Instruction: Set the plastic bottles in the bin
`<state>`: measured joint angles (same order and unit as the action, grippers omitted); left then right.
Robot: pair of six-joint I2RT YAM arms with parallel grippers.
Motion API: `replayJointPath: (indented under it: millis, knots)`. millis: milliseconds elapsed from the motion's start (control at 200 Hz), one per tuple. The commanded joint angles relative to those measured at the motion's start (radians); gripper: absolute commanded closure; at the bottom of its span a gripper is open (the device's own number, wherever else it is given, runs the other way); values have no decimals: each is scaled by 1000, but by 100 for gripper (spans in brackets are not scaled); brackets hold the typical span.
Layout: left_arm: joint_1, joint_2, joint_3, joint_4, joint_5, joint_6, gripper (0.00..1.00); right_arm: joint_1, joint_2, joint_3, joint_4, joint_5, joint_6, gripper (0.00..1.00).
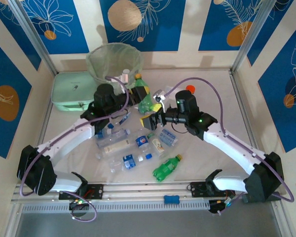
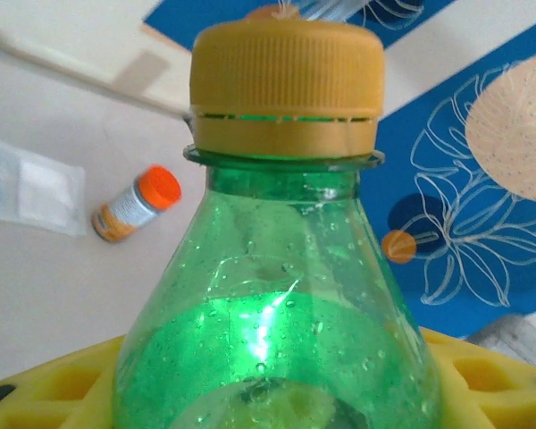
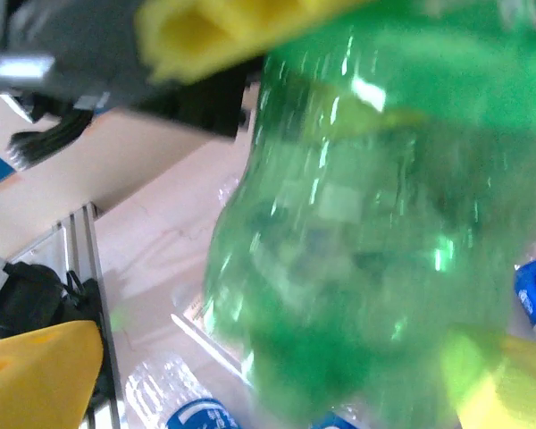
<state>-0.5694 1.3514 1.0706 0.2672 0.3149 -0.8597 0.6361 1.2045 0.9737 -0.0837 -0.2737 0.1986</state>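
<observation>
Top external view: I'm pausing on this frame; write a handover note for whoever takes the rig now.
Left gripper: shut on the green bottle, held up beside the bin.
Right gripper: open, fingers either side of that bottle's base.
Done: no bottles visible in the bin.
Left: drop this one in, then the clear bottles and second green bottle lying on the table.

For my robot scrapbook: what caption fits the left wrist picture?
Yellow-capped green bottle gripped in the left tool, orange-capped jar standing on the table behind.
</observation>
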Motion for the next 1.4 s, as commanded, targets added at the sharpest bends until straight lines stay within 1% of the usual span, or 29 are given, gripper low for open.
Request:
replayJointPath:
  millis: [0,75,210,380,485,625,715,825,1010,1186,1241,1396]
  knots:
    - [58,-20,151,-79,-59,127,51,-20,-64,-54,70,-20,56,1]
    - [98,6,232,-97,-49,162,51,-36,-94,-87,89,-17,86,1]
    - [192,86,392,-144,-10,208,51,-63,-135,-139,101,30,135,1]
    - [278,220,611,-271,-26,348,51,-109,-179,-197,95,129,202,1]
    - [313,312,740,-369,-23,411,51,-145,-199,-225,88,161,238,1]
    - [330,410,874,-522,-73,521,51,-194,-218,-253,76,176,283,1]
    - [331,457,923,-603,-111,593,51,-215,-224,-259,44,208,293,1]
    - [331,510,964,-693,-126,653,51,-242,-226,-261,12,225,311,1]
    - [331,575,974,-782,-146,692,54,-274,-232,-279,29,212,346,1]
    - [328,646,991,-864,-153,721,53,-289,-216,-274,30,191,375,1]
    - [328,656,993,-875,-162,728,50,-291,-215,-273,26,191,380,1]
    - [326,652,999,-860,-164,719,29,-295,-214,-259,7,200,393,1]
